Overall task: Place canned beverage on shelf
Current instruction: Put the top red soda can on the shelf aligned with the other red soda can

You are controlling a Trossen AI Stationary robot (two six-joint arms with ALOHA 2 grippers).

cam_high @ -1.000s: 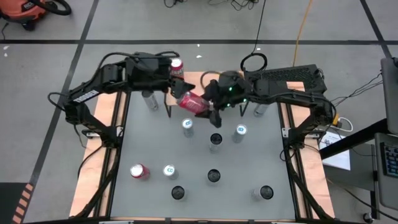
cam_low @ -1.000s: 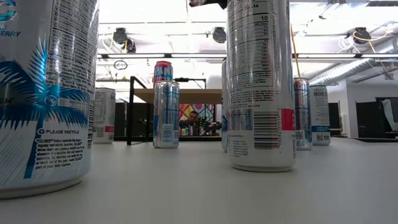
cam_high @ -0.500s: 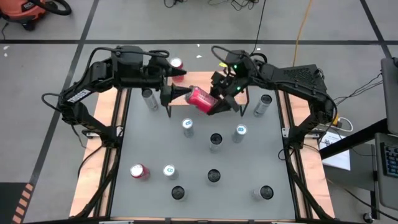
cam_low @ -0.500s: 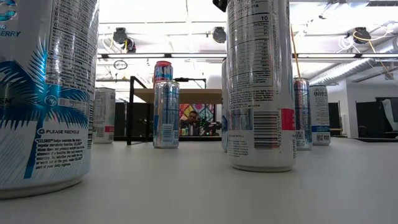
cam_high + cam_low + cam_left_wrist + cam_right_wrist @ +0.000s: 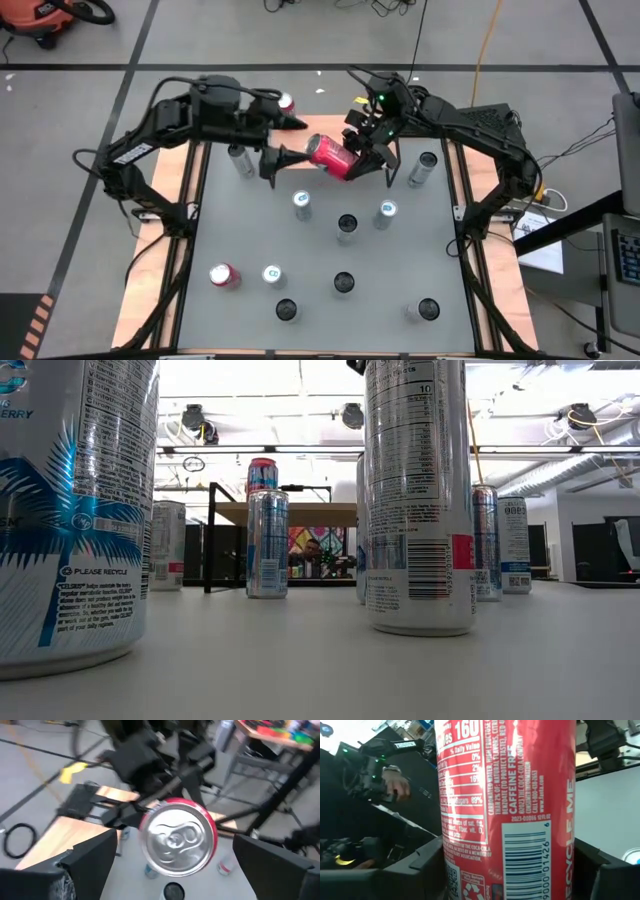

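A: Grey worktop (image 5: 320, 250), with slim cans standing all over it, and the shelf (image 5: 312, 128) at its far edge, mostly hidden under the two arms. Which step are we at?

B: I'd say a handover in mid-air, or just ahead of one. The right gripper (image 5: 357, 158) is clamped on a red soda can (image 5: 332, 158) that lies tilted almost on its side above the shelf. Its wrist camera shows the can's label filling the gap between its own fingers.

A: And the left gripper (image 5: 283, 139)?

B: Spread wide, holding nothing. One fingertip sits near the red-topped can (image 5: 286, 103) already standing at the shelf's left end, the other points at the tilted can's top end. The left wrist view looks straight at that pull-tab lid (image 5: 178, 841), with the dark fingers apart on either side of it.

A: So the can isn't on the shelf yet.

B: No, it hangs above it, roughly over the middle, clear of the wooden top as far as I can judge.

A: What does the next move call for?

B: Either the left gripper slides forward around the lid end and closes, or the right one turns the can upright itself. Whichever does it, the can must come vertical and go down beside the red-topped one without knocking it.

A: Arm poses?

B: Both reach in from the shelf's opposite sides, wrists bent towards each other over it.
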